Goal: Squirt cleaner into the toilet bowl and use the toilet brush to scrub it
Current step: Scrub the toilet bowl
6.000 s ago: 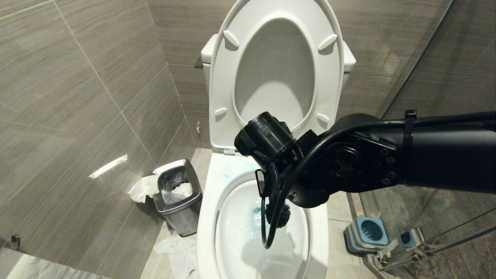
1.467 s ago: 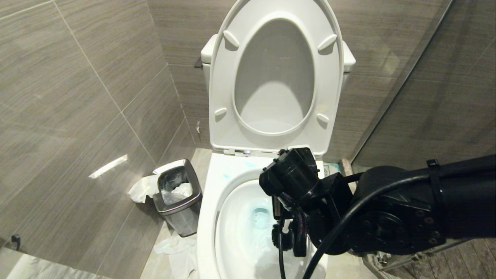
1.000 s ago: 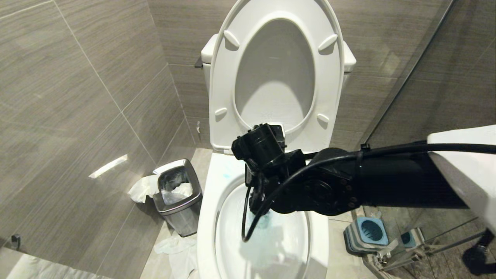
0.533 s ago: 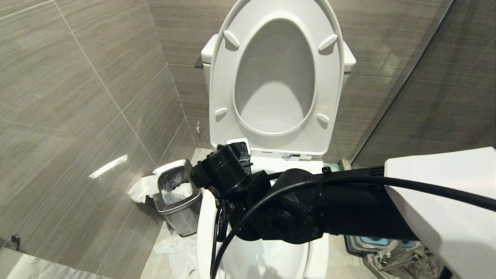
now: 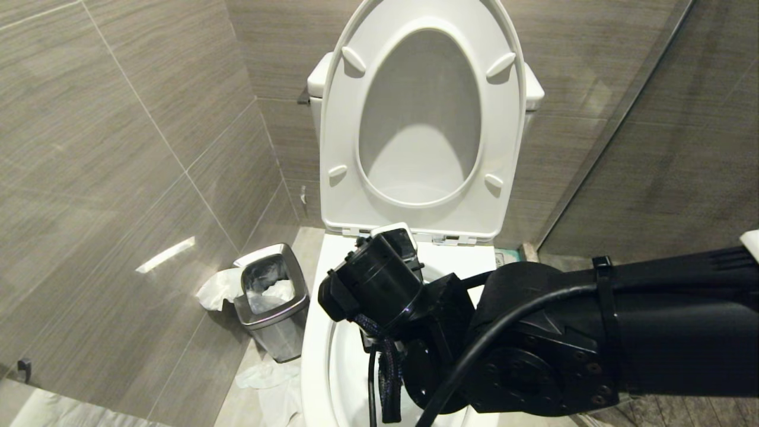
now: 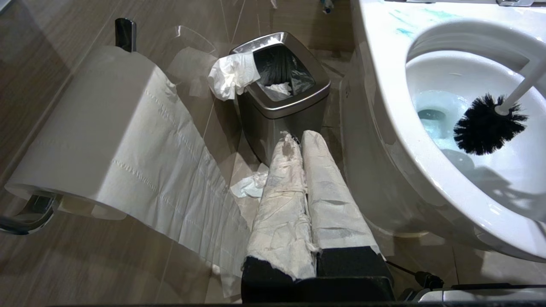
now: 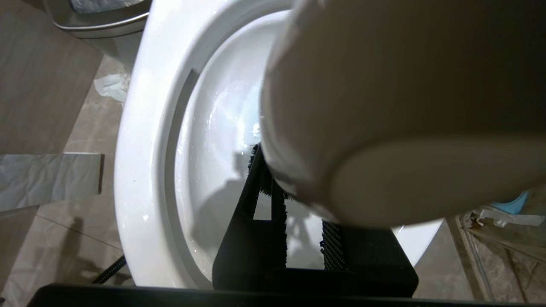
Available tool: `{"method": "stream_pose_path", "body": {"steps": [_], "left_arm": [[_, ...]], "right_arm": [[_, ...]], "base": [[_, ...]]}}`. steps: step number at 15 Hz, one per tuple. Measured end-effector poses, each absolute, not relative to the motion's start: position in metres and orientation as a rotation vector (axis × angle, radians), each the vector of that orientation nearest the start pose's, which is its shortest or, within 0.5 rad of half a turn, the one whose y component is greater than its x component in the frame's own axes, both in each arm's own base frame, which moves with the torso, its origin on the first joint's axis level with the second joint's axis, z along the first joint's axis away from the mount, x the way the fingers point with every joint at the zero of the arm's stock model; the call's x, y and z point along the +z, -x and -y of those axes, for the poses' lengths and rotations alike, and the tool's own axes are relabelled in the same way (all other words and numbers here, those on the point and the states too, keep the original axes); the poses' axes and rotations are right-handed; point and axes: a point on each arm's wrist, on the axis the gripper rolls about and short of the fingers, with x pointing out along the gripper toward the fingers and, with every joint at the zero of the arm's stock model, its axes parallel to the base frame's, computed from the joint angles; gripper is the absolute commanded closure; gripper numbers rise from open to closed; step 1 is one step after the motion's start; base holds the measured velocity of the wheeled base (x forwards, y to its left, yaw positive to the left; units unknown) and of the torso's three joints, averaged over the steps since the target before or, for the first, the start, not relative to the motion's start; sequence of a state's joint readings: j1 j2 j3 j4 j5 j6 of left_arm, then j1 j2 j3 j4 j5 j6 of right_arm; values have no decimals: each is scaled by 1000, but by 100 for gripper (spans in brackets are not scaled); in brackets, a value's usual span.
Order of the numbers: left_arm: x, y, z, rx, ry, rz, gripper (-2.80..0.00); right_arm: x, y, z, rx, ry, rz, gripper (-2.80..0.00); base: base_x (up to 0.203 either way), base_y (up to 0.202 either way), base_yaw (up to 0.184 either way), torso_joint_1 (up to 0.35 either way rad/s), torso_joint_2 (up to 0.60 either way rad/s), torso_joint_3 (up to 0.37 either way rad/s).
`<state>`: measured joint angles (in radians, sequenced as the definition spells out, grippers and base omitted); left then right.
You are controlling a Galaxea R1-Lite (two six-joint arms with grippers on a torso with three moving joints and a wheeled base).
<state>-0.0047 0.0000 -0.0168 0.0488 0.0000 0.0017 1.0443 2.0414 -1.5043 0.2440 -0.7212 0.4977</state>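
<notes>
1. Left claw (image 6: 297,137): parked low beside the toilet, both paper-wrapped fingers pressed together, holding nothing. A white toilet-paper roll (image 6: 85,128) hangs next to it.

2. Right claw (image 7: 290,200): positioned over the near part of the basin, pointing down. Its black fingers stand narrow, 1 on each side of the long white plastic handle of the toilet brush (image 6: 488,125), so it is judged to be gripping that handle. In the head view the black right arm (image 5: 563,344) hides the claw.

3. The brush's round black bristle head sits inside the large white glossy ceramic toilet bowl (image 6: 384,106), just beside the water. Whether the bristles touch the ceramic cannot be told.

4. The thin turquoise-blue cleaner (image 6: 431,113) tints the water, and smears of it lie on the rear rim. Squirting is judged complete; scrubbing is the step in hand.

5. Further off: a small steel waste bin (image 5: 273,296) stuffed with paper, then the white plastic seat (image 5: 421,118), raised against the cistern.

Hazards:
- The smooth handle may twist or slide in the narrow grip under side load, so the head skims without scrubbing.
- Lifting the wet head above the rim would probably flick cleaner onto the floor.
- A long rearward stroke could knock the wrist against the raised seat.
- The loose black cable (image 5: 474,362) could snag on the rim.
</notes>
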Motion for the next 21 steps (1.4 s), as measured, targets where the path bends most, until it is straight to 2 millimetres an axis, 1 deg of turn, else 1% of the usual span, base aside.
{"method": "stream_pose_path", "body": {"steps": [2, 4, 6, 8, 10, 11, 12, 13, 15, 17, 19, 21], "left_arm": [[75, 24, 0, -4, -2, -32, 0], [75, 24, 0, -5, -1, -32, 0], [75, 24, 0, -5, -2, -32, 0], [75, 24, 0, -5, -2, -32, 0], [75, 24, 0, -4, -2, -32, 0], [75, 24, 0, -5, -2, -32, 0], [75, 24, 0, -4, -2, -32, 0], [75, 24, 0, -4, -2, -32, 0], [75, 24, 0, -5, -1, -32, 0], [75, 24, 0, -4, -2, -32, 0], [75, 24, 0, -5, -2, -32, 0], [75, 24, 0, -4, -2, -32, 0]], "right_arm": [[177, -213, -337, 180, 103, -536, 0], [181, -222, -349, 186, 63, -500, 0], [187, -236, -363, 182, 23, -459, 0], [192, -255, -374, 149, 3, -409, 0], [186, -280, -369, 91, 38, -392, 0], [184, -288, -364, 64, 52, -395, 0], [182, -293, -358, 41, 65, -405, 0], [180, -295, -352, 29, 79, -421, 0], [176, -292, -340, 16, 107, -456, 0], [173, -281, -329, 26, 137, -495, 0], [173, -260, -321, 75, 163, -533, 0], [175, -229, -324, 150, 153, -558, 0]], "base": [[0, 0, 0, 0, 0, 0], [0, 0, 0, 0, 0, 0], [0, 0, 0, 0, 0, 0], [0, 0, 0, 0, 0, 0], [0, 0, 0, 0, 0, 0], [0, 0, 0, 0, 0, 0], [0, 0, 0, 0, 0, 0], [0, 0, 0, 0, 0, 0], [0, 0, 0, 0, 0, 0], [0, 0, 0, 0, 0, 0], [0, 0, 0, 0, 0, 0], [0, 0, 0, 0, 0, 0]]}}
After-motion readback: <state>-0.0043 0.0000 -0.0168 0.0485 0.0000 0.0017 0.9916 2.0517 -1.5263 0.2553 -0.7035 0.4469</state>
